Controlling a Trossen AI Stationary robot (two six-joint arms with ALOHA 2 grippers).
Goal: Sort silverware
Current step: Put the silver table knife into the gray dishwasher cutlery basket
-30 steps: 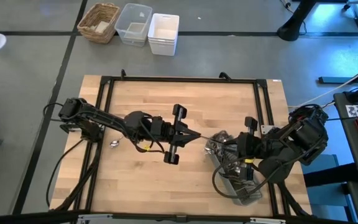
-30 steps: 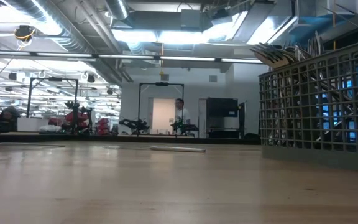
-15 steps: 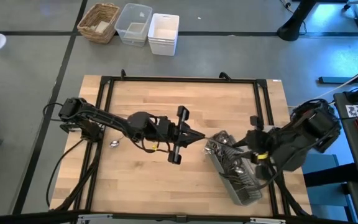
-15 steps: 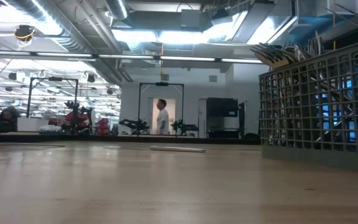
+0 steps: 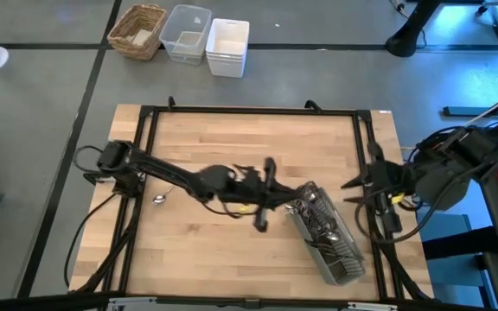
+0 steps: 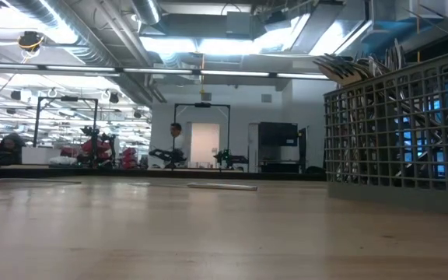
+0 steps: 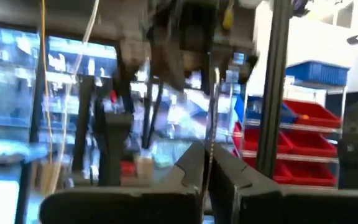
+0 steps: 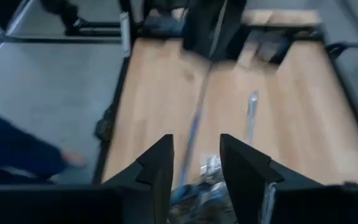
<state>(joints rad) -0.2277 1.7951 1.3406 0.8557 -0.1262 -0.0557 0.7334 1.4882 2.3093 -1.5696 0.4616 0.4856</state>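
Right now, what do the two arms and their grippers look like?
Both arms are dark, jointed, with black cables trailing off the table and a small yellow marking near each wrist. The left gripper and right gripper have angular black fingers with stepped inner edges.

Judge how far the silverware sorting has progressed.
Barely begun. Done: at least two pieces of silverware lie out on the table. In hand: a long thin piece of silverware; the shut left gripper holding it reaches toward the caddy, the right gripper is open, empty. Left: the caddy's full load.
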